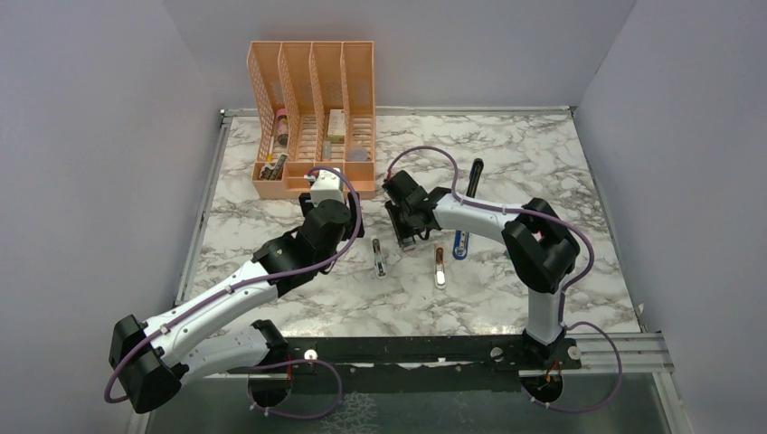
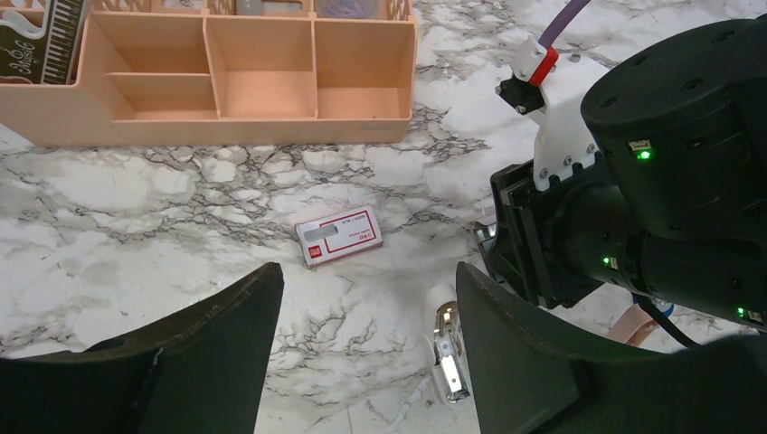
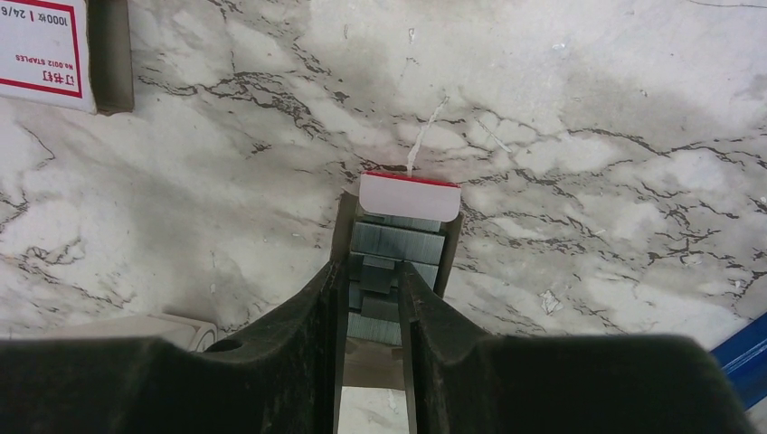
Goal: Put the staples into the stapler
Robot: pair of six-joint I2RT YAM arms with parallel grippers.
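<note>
the right tool (image 3: 373, 271) is down over a small open tray (image 3: 342, 226) on the desk (image 1: 506, 298), its two dark fingers slightly apart around a strip of the staples (image 3: 398, 242) lying inside. more grey strips fill the tray ahead of the fingertips, up to a white flap (image 3: 409, 194) with a red edge. the staple box (image 3: 41, 45), white label framed in red, lies flat and apart from the tray, off toward the left arm. the stapler (image 1: 461, 244) lies on the marble just to the right of this tool, touching nothing; only its blue corner shows in the right wrist view.

the left tool (image 2: 366, 289) hangs above the desk with its fingers spread wide and nothing between them. the staple box sits on the marble a little ahead of the gap. a small metal piece (image 2: 448, 357) lies by the left tool's right finger, near the right arm; i cannot tell what it is.

the desk is white marble with grey veins. an orange organiser (image 1: 312, 117) stands at its back left, some compartments holding small items. the opened stapler's black arm (image 1: 475, 176) lies farther back. plain pale walls close in on three sides.
</note>
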